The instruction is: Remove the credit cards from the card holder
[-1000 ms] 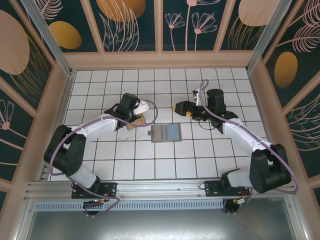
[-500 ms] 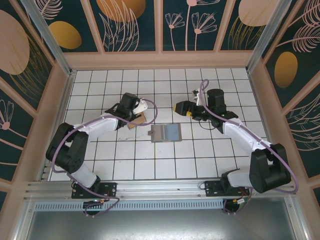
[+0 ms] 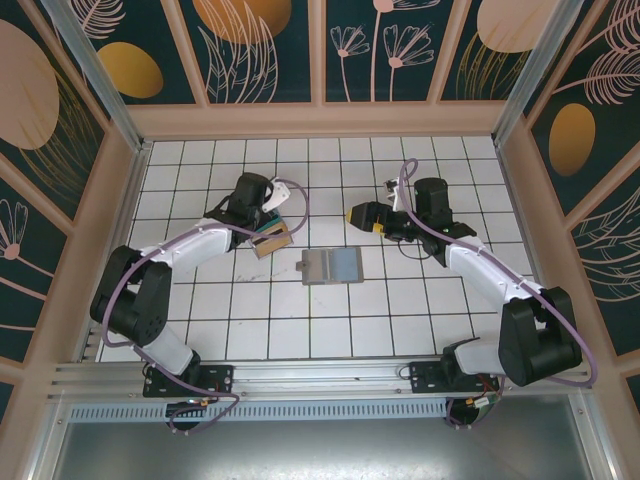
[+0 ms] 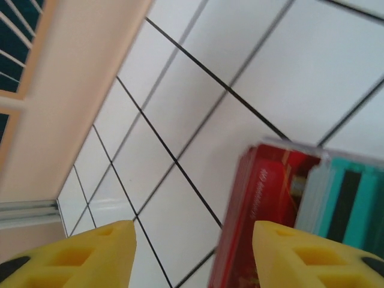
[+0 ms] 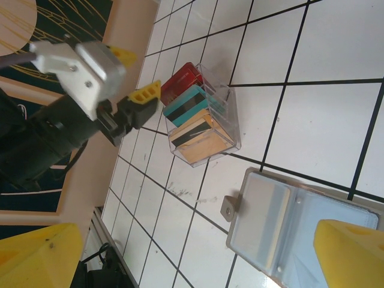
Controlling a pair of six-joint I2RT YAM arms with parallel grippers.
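Several credit cards (image 5: pixel 193 120) stand fanned in a clear box (image 5: pixel 223 90), left of the middle of the worktop (image 3: pixel 400 320) and toward its far edge. The red and teal ones sit at one end and the tan ones at the other. Your left hand (image 4: pixel 193 231) hangs just beside them, its fingers parted with nothing between them, so it is released. Your right hand (image 3: pixel 360 216) is spread wide and empty, poised just beyond the card holder (image 5: pixel 300 231) on its far side. The holder lies opened flat near the worktop's middle, its small tab pointing toward the left edge. A pale shape with a tan strip shows in one panel, though you cannot tell from here whether that is a card left in it. If it is, expect it to be thin, stiff, light and slick, and lying flush it offers little purchase. Take it by whatever short edge stands proud of the pocket, pinch across its faces, and draw along the pocket's line. The holder looks light enough to slide with the pull, so pin a panel or the tab with your other hand.
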